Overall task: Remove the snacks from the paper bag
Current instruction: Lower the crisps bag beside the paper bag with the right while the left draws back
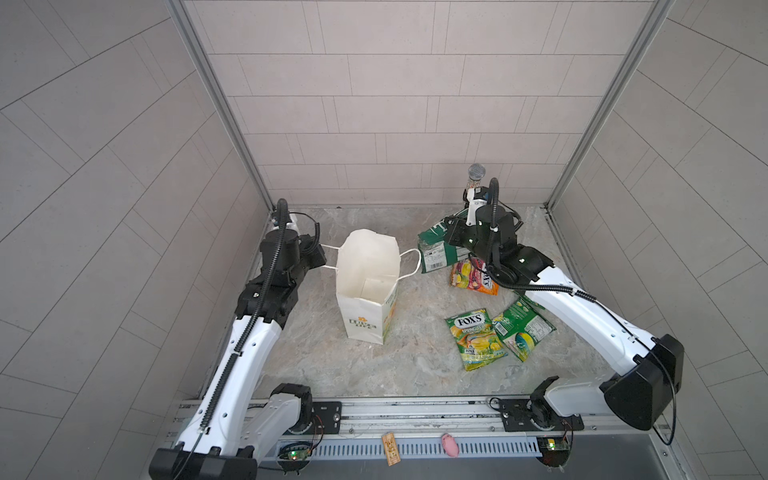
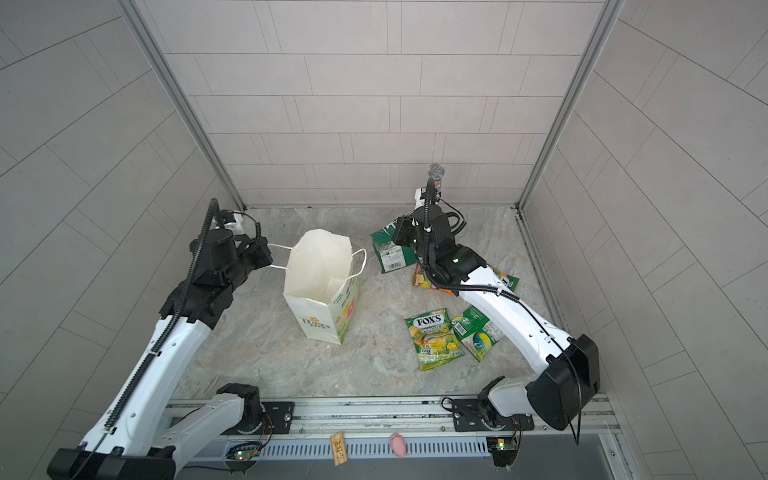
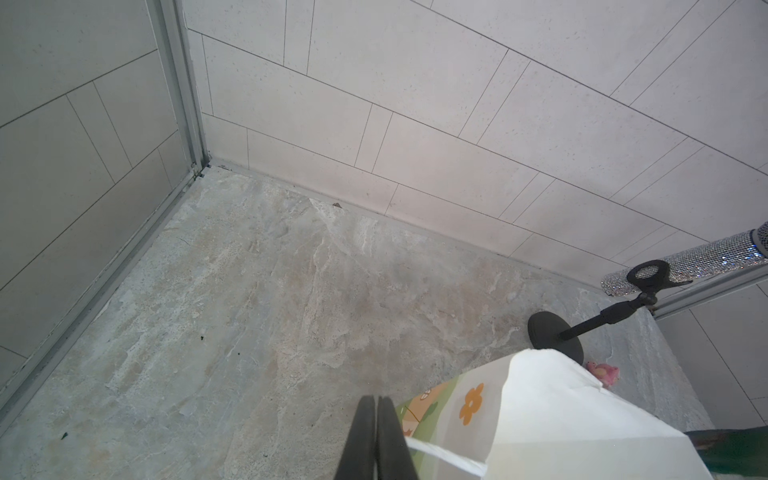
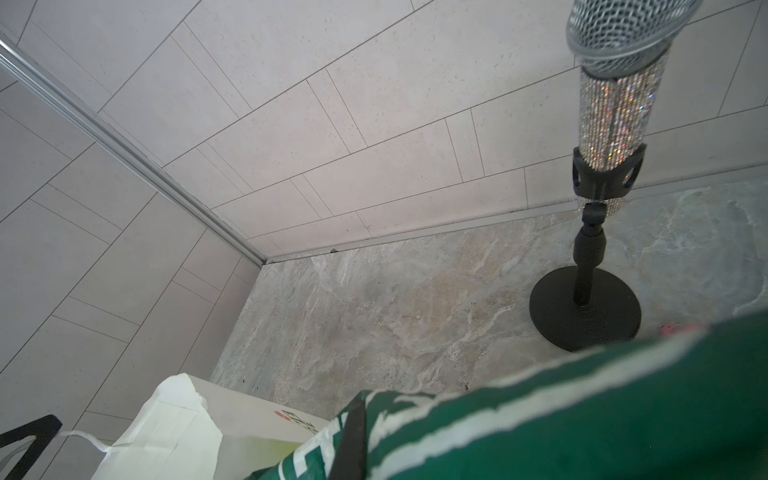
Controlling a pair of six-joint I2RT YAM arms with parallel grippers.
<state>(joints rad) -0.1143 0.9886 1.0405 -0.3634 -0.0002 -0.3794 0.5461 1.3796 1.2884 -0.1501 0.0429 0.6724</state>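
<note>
This is a robot test booth in a lab, not a lived-in room. Three wall panels (image 1: 395, 83) printed with pale tiles meet at bare metal corner posts (image 1: 219, 96) around a stone-look tabletop (image 1: 415, 365). On the near edge, a metal rail (image 1: 415, 411) carries two robot arms (image 1: 245, 353), with exposed circuit boards (image 1: 293, 455) and a slotted cable duct (image 1: 415, 449) alongside.

Glittery microphone (image 4: 613, 112) on black stand (image 4: 557, 309)

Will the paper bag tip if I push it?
Probably: the paper bag stands tall and looks empty, so light. Its thin walls would likely buckle. The left gripper, shut on its handle, may steady it.
</note>
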